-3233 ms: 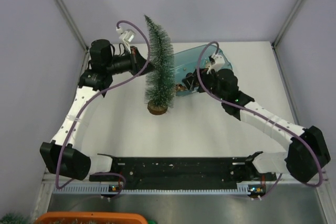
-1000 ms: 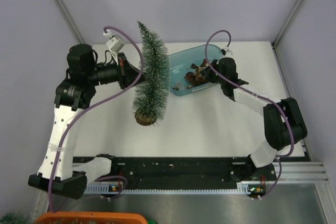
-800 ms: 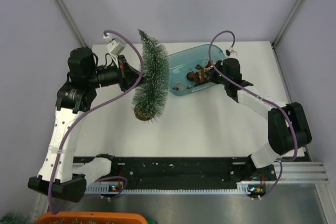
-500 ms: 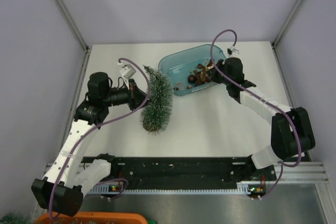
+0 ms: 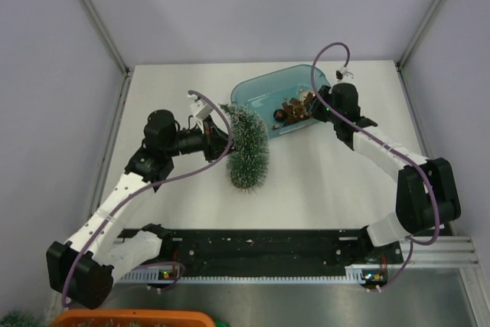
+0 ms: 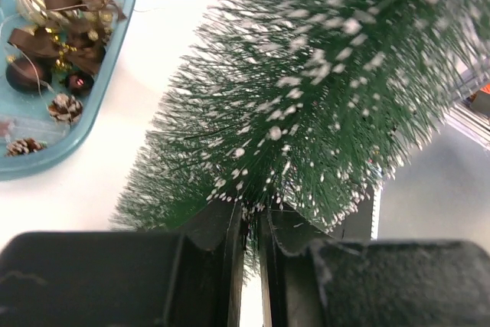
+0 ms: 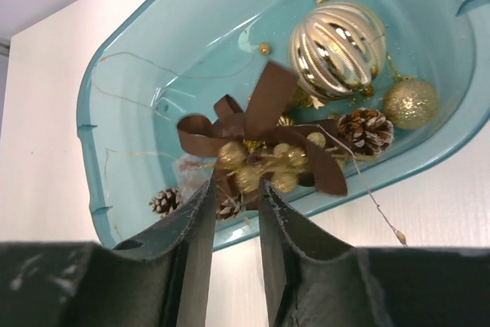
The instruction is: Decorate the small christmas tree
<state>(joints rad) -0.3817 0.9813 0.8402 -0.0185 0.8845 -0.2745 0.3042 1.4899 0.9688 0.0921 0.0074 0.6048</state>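
Observation:
The small christmas tree (image 5: 249, 151), dark green with frosted tips, is tilted with its top leaning toward the camera; its base is hidden. My left gripper (image 5: 222, 137) is shut on its trunk from the left. In the left wrist view the fingers (image 6: 253, 216) pinch the trunk under the bristles (image 6: 306, 97). My right gripper (image 5: 306, 109) hovers over the right end of the blue tray (image 5: 260, 91). In the right wrist view it (image 7: 233, 193) is partly open over a brown bow ornament with gold balls (image 7: 260, 139).
The tray (image 7: 115, 74) holds a striped gold ball (image 7: 337, 36), a glitter gold ball (image 7: 409, 103), pine cones (image 7: 366, 129) and thin threads. A black rail (image 5: 253, 246) runs along the near edge. An orange bin (image 5: 130, 318) sits at the bottom left. Walls enclose three sides.
My left arm has carried the tree right and nearer, tipping it over toward the camera. My right gripper has shifted slightly back and right over the tray.

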